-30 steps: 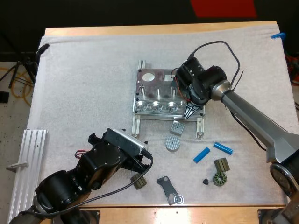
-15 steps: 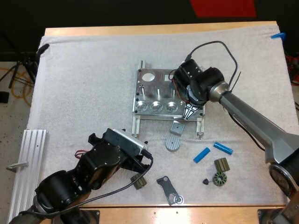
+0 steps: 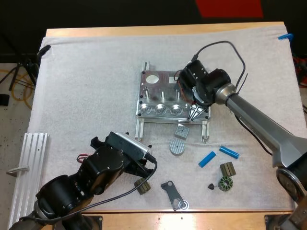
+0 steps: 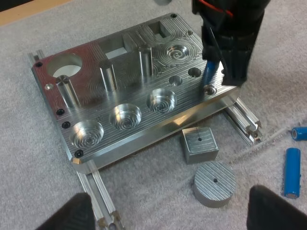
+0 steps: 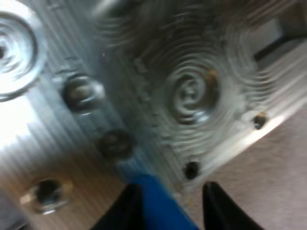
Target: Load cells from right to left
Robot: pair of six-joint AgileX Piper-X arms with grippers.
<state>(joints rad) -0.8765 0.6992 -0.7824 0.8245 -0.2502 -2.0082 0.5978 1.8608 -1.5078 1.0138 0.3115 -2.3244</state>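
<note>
Gripped a blue cell (image 4: 209, 74) from both sides with the right gripper (image 3: 194, 114), lower end at a small hole on the right end of the metal block (image 3: 160, 93). Rested the left gripper (image 3: 144, 173) wide apart, empty, high over the white mat (image 3: 86, 81). Risked jamming on the hole's rim if lowered off-line, or skidding across the block. Worked on a wooden table (image 3: 163, 29), two spare cells (image 3: 207, 158) lying near the block.

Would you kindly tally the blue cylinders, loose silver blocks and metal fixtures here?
Blue cylinders: 3, two on the mat, one in the right gripper
Silver blocks: 2, one square, one round
Metal fixture: 1
Total: 6
</note>
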